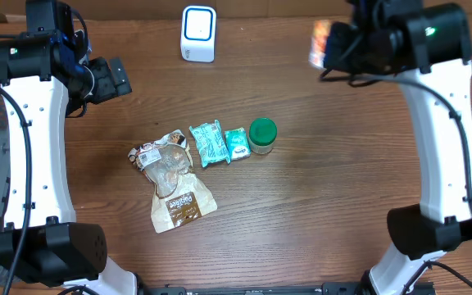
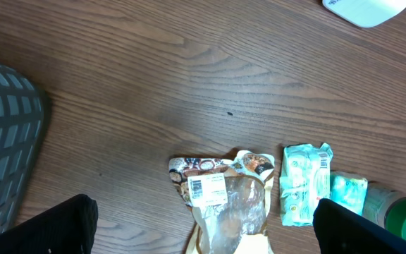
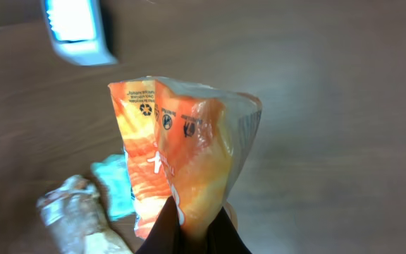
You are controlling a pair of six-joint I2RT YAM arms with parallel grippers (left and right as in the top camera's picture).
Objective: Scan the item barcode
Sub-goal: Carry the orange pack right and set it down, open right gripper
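Right gripper (image 3: 189,229) is pinched tight on one edge of the orange packet (image 3: 185,141), holding it up above the table, off to the right of the white scanner (image 1: 198,33). Left gripper (image 1: 110,79) hangs with jaws spread wide, gripping nothing, up-left of the pouch (image 1: 173,184), teal packs (image 1: 211,143) and jar (image 1: 262,135).

The crinkled orange snack bag (image 3: 182,162) is held aloft, pinched at one end, well right of the upright white, blue-lit barcode scanner (image 1: 198,33).
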